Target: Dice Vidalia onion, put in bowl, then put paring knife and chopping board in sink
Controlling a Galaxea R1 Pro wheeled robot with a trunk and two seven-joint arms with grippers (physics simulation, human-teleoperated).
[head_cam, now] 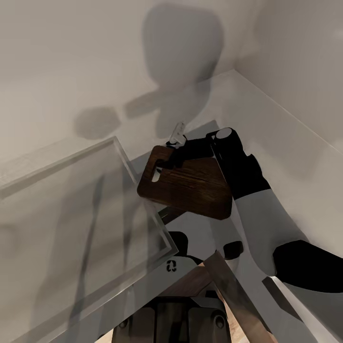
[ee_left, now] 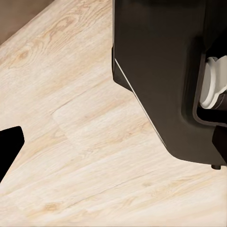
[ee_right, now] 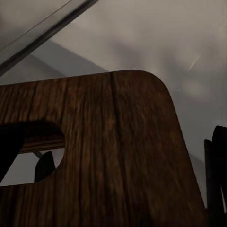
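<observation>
One chopping board (head_cam: 188, 183) hangs clamped in the right gripper (head_cam: 170, 159).

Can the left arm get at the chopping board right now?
Probably not: the chopping board is held up in the right pincer, while the left wrist view looks down at the wooden floor.

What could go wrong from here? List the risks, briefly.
1. The right pincer holds the board by the edge near its slot, in mid-air and tilted. Most of the board hangs beyond the grip, so it may swing or slip out.
2. The board sits close to the glass panel; a careless swing could knock its edge.
3. The head view shows walls and the panel, not the drop spot, so the board may be released blind.
</observation>
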